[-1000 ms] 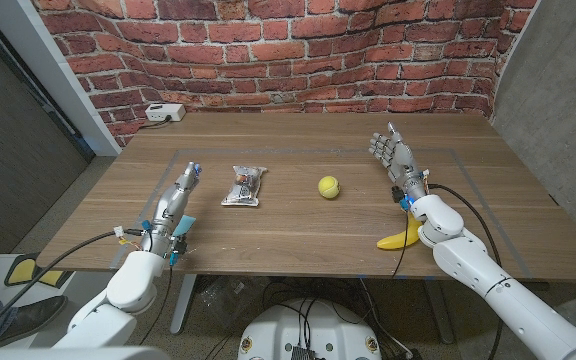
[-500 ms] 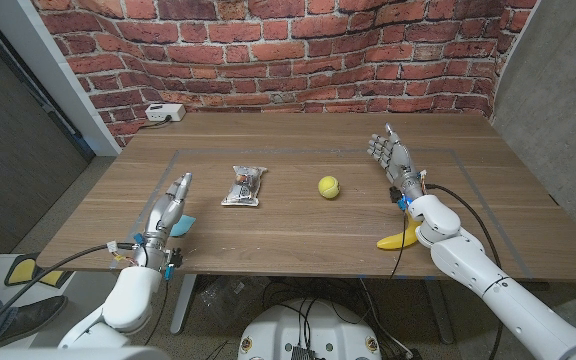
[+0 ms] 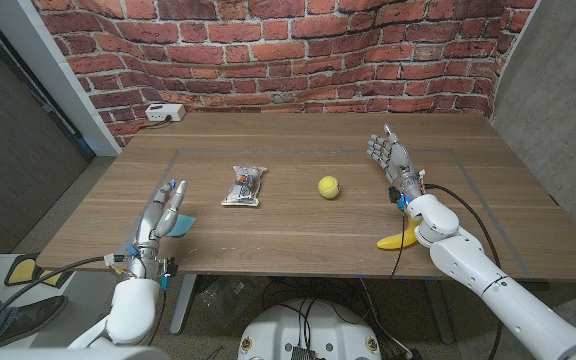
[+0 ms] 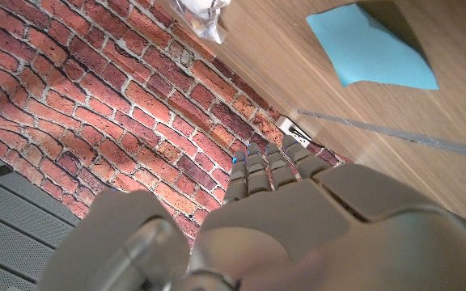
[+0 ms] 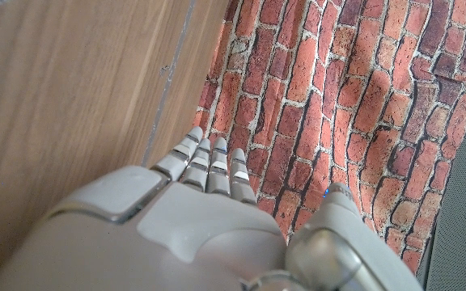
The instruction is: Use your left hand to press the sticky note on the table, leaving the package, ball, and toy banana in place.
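My left hand (image 3: 160, 216) hangs over the table (image 3: 298, 235), fingers (image 3: 171, 193) straight and holding nothing; the blue note (image 3: 180, 223) lies just beside them, apart, so the press is not yet made. Package (image 3: 244, 186), ball (image 3: 328, 187) and banana (image 3: 400, 239) sit untouched farther off. Right hand (image 3: 393, 160) open, idle.
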{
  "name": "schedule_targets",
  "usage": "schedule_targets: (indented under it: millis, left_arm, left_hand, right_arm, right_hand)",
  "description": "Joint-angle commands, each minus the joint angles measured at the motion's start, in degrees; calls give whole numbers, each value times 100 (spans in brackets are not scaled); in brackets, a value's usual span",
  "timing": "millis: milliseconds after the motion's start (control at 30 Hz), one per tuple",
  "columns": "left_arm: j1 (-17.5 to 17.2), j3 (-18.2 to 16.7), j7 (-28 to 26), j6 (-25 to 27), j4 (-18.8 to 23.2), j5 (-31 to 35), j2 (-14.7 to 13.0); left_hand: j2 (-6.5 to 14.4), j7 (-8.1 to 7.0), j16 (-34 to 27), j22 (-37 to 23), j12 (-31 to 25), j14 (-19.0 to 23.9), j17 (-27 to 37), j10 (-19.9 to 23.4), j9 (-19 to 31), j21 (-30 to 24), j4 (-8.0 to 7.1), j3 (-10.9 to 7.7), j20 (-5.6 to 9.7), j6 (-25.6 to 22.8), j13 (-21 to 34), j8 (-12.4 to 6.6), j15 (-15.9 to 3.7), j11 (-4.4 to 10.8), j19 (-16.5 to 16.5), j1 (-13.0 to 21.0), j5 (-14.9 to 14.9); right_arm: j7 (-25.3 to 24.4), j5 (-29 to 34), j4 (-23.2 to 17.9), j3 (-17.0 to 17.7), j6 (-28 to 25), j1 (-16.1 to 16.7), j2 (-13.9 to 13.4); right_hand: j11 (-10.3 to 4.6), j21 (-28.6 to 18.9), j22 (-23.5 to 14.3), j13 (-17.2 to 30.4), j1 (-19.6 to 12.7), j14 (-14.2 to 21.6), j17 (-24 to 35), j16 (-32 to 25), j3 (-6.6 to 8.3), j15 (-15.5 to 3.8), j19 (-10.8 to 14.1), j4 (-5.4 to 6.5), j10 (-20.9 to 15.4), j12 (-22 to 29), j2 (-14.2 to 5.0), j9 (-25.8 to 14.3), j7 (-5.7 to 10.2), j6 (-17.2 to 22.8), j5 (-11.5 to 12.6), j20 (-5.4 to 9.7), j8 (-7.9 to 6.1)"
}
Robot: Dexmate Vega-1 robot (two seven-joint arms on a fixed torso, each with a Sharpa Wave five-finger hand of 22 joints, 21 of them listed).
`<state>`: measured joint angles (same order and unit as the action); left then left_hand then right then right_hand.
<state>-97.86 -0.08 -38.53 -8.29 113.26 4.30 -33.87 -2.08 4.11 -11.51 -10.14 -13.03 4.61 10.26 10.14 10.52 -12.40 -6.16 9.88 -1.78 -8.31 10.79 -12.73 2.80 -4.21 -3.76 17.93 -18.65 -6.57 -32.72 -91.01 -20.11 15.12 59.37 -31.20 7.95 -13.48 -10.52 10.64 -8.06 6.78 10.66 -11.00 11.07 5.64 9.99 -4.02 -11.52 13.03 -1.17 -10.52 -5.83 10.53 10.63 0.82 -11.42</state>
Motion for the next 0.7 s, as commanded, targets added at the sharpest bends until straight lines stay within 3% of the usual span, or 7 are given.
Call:
schedule_targets:
  millis: [33,433,700]
  left_arm:
    - [-294,76,-914,1500,631,1015,351]
    - [-302,115,-995,2865,1095,1116,354]
    - [-152,171,-742,3718,1304,1013,155]
  left_hand:
    - [19,29,-4,-9,-29,28,20,53,23,26,-15,53,-87,-80,14,-40,83,-41,13,40,-38]
    - [64,59,69,-14,44,-101,21,-33,24,149,-7,90,-351,-198,16,-33,257,-143,314,90,-82]
    - [84,57,77,-16,59,-128,23,-51,24,163,-10,102,-363,-205,17,-18,260,-149,385,98,-94]
  right_arm:
    - [-51,35,-63,-20,-51,45,-21]
    - [-78,75,-123,-34,-60,80,-42]
    - [-177,108,-222,-20,-134,147,-74]
  right_hand:
    - [3,36,-20,1,15,-13,12,19,2,8,6,-18,-60,-4,-26,-29,14,10,21,12,2]
    - [-12,45,-20,1,14,-18,10,22,0,12,6,-22,-58,-12,-31,-29,9,13,23,7,3]
    - [-8,52,-20,1,14,-19,9,23,-1,13,6,-25,-61,-15,-34,-29,11,12,24,4,5]
